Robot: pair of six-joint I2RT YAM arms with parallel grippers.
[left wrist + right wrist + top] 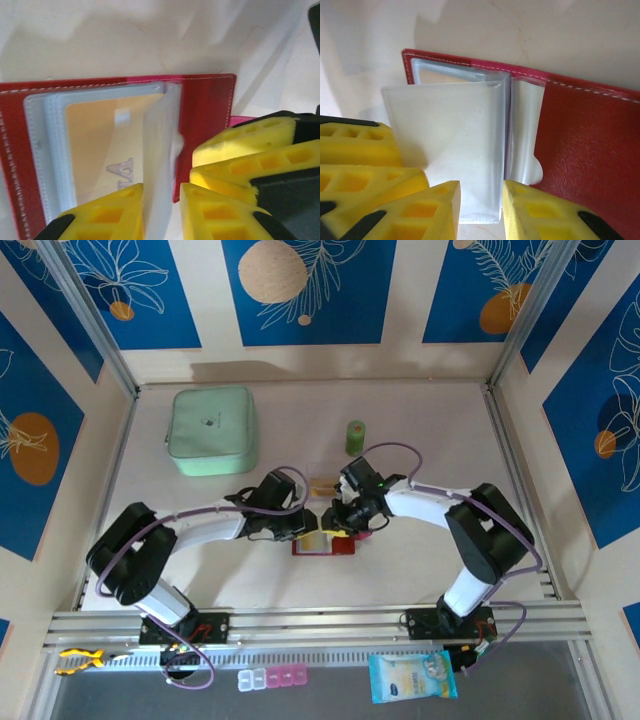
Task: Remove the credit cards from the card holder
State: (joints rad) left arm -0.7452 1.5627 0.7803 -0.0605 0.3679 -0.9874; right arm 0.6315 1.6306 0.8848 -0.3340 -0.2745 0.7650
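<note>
Wallet (pixel 342 546) lying open on table (pixel 420 440), centre, near side, between both arms. Orange card (pixel 95 135) tucked in clear pocket (pixel 50 150). Left fingers (pixel 107 215) and right fingers (pixel 540 215) straddling raised pocket leaf (pixel 160 165). Both gaps narrow; pinched or loose, cannot tell.

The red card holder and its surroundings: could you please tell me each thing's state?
Red folding card holder: lying open, flat.
Clear plastic pocket leaf: raised between the left jaws.
Beige-orange credit card: inside a pocket.
Left gripper: jaws narrow around the leaf, grip unclear.
Right gripper: jaws narrow at a clear leaf, grip unclear.
Mint-green square pouch: closed, flat.
Green cylinder: upright.
</note>
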